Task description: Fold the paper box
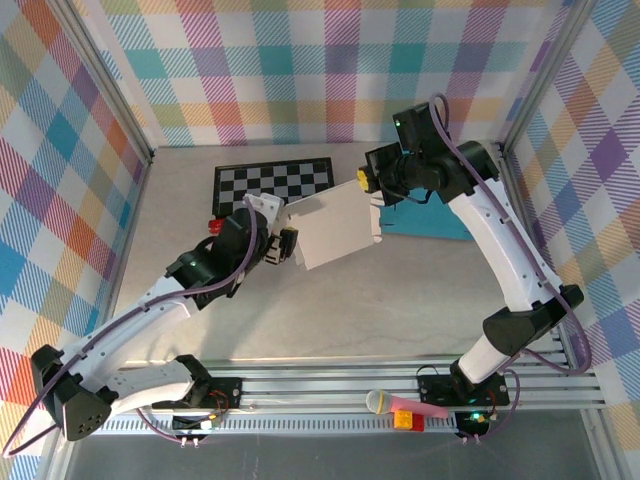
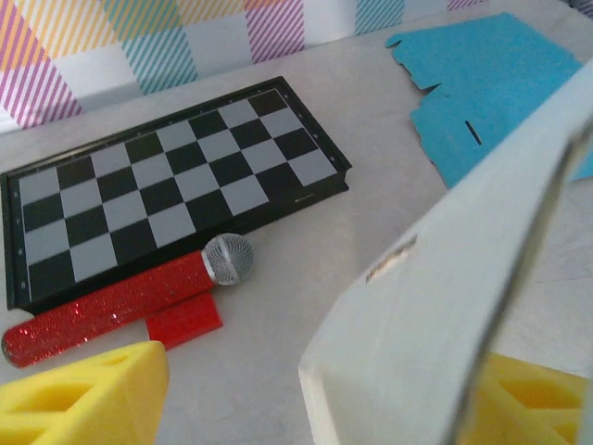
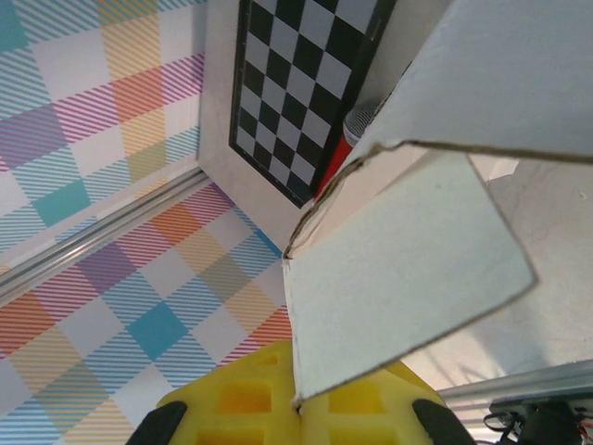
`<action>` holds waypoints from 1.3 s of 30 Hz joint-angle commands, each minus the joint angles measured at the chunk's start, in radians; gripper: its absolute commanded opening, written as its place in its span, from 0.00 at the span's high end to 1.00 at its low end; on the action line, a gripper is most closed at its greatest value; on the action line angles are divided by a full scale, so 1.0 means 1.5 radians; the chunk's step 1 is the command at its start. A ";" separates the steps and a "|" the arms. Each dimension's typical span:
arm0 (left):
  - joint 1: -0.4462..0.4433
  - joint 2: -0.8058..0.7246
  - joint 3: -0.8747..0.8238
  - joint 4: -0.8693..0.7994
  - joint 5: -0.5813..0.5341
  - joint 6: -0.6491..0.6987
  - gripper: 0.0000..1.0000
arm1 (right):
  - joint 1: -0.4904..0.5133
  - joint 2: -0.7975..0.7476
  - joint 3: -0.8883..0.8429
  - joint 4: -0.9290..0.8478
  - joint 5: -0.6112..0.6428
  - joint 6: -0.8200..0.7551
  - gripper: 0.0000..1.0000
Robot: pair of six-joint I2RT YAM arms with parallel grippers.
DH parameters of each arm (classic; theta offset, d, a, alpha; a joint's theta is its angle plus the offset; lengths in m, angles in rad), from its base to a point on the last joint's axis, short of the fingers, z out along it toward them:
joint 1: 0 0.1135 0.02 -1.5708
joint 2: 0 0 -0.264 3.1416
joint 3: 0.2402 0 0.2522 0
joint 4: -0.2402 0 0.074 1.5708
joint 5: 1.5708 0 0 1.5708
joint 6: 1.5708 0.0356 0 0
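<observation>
The white paper box (image 1: 333, 226) hangs above the table's middle, partly folded, between both arms. My right gripper (image 1: 371, 186) holds its far right edge; in the right wrist view the yellow fingers (image 3: 232, 408) are pressed together at the gripper (image 3: 298, 405) on a white flap of the box (image 3: 408, 269). My left gripper (image 1: 288, 246) is at the box's left edge. In the left wrist view it (image 2: 310, 399) is open wide, and a white panel of the box (image 2: 445, 306) stands between the fingers, close to the right finger (image 2: 533, 399).
A black-and-white chessboard (image 1: 272, 180) lies at the back left, with a red glitter microphone (image 2: 120, 301) beside it. A flat blue paper sheet (image 1: 430, 220) lies at the back right. Another microphone (image 1: 400, 403) rests on the front rail. Checked walls close the sides.
</observation>
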 commanded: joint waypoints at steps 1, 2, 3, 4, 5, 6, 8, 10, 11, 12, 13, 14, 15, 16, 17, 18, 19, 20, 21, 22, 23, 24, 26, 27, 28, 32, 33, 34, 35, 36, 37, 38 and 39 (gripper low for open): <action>0.011 0.012 -0.003 0.047 0.002 0.024 0.36 | -0.009 -0.014 -0.022 0.003 -0.035 0.018 1.00; 0.012 0.014 -0.004 0.047 0.003 0.025 0.41 | -0.010 -0.014 -0.024 0.003 -0.040 0.018 1.00; 0.013 0.013 -0.007 0.049 0.003 0.025 0.49 | -0.011 -0.014 -0.028 0.005 -0.043 0.018 1.00; 0.013 0.011 -0.009 0.050 0.003 0.025 0.56 | -0.013 -0.015 -0.031 0.005 -0.043 0.017 1.00; 0.013 0.007 -0.014 0.052 0.009 0.026 0.66 | -0.013 -0.018 -0.035 0.007 -0.043 0.017 1.00; 0.014 0.003 -0.017 0.052 0.018 0.026 0.78 | -0.015 -0.019 -0.042 0.012 -0.043 0.016 1.00; 0.014 -0.004 -0.020 0.045 0.030 0.026 1.00 | -0.020 -0.020 -0.054 0.025 -0.047 0.008 1.00; 0.012 -0.008 -0.018 0.028 0.027 0.018 1.00 | -0.024 -0.019 -0.071 0.054 -0.053 -0.014 0.97; 0.012 -0.006 -0.014 0.018 0.019 0.011 1.00 | -0.024 -0.018 -0.076 0.060 -0.051 -0.024 0.86; 0.011 -0.002 -0.005 0.001 0.008 0.002 1.00 | -0.024 -0.021 -0.081 0.065 -0.043 -0.037 0.74; 0.009 0.005 0.007 -0.019 -0.004 -0.009 1.00 | -0.019 -0.028 -0.089 0.071 -0.028 -0.049 0.63; 0.005 0.014 0.021 -0.036 -0.013 -0.013 1.00 | -0.012 -0.037 -0.098 0.079 -0.010 -0.056 0.56; 0.000 0.024 0.036 -0.056 -0.024 -0.018 1.00 | -0.001 -0.052 -0.113 0.092 0.017 -0.060 0.49; -0.004 0.035 0.051 -0.076 -0.037 -0.027 1.00 | 0.014 -0.071 -0.132 0.111 0.049 -0.061 0.44; -0.010 0.043 0.062 -0.090 -0.043 -0.032 1.00 | 0.030 -0.086 -0.150 0.131 0.078 -0.062 0.40; -0.016 0.051 0.073 -0.102 -0.050 -0.038 1.00 | 0.049 -0.101 -0.166 0.147 0.111 -0.060 0.36; -0.024 0.058 0.082 -0.112 -0.056 -0.043 1.00 | 0.068 -0.111 -0.179 0.159 0.144 -0.056 0.33; -0.031 0.065 0.088 -0.120 -0.061 -0.048 1.00 | 0.080 -0.117 -0.192 0.179 0.162 -0.054 0.33; -0.037 0.072 0.095 -0.129 -0.068 -0.058 1.00 | 0.089 -0.119 -0.204 0.198 0.169 -0.046 0.32; -0.039 0.078 0.103 -0.142 -0.074 -0.070 1.00 | 0.096 -0.117 -0.213 0.210 0.169 -0.033 0.32; -0.043 0.086 0.113 -0.157 -0.080 -0.087 1.00 | 0.102 -0.115 -0.222 0.221 0.168 -0.019 0.33; -0.043 0.092 0.121 -0.169 -0.081 -0.102 1.00 | 0.110 -0.110 -0.227 0.231 0.169 -0.003 0.34; -0.048 0.100 0.134 -0.186 -0.087 -0.123 1.00 | 0.121 -0.100 -0.230 0.243 0.177 0.013 0.34; -0.049 0.104 0.140 -0.194 -0.089 -0.133 1.00 | 0.124 -0.095 -0.229 0.251 0.180 0.019 0.35; -0.050 0.106 0.145 -0.198 -0.088 -0.139 1.00 | 0.126 -0.090 -0.230 0.261 0.181 0.021 0.35; -0.051 0.107 0.148 -0.196 -0.081 -0.142 1.00 | 0.126 -0.062 -0.219 0.289 0.178 0.022 0.40; -0.050 0.108 0.149 -0.196 -0.079 -0.142 1.00 | 0.126 -0.053 -0.212 0.291 0.173 0.022 0.42; -0.051 0.109 0.149 -0.197 -0.077 -0.142 1.00 | 0.126 -0.044 -0.205 0.293 0.167 0.021 0.42; -0.050 0.110 0.149 -0.196 -0.073 -0.141 1.00 | 0.127 -0.034 -0.198 0.298 0.159 0.022 0.43; -0.050 0.111 0.150 -0.197 -0.073 -0.141 1.00 | 0.126 -0.025 -0.190 0.301 0.151 0.021 0.44; -0.051 0.111 0.150 -0.197 -0.071 -0.140 1.00 | 0.126 -0.018 -0.185 0.303 0.145 0.023 0.46; -0.050 0.111 0.150 -0.197 -0.071 -0.141 1.00 | 0.125 -0.012 -0.180 0.306 0.141 0.023 0.47; -0.051 0.112 0.150 -0.196 -0.070 -0.141 1.00 | 0.126 -0.006 -0.177 0.307 0.136 0.025 0.49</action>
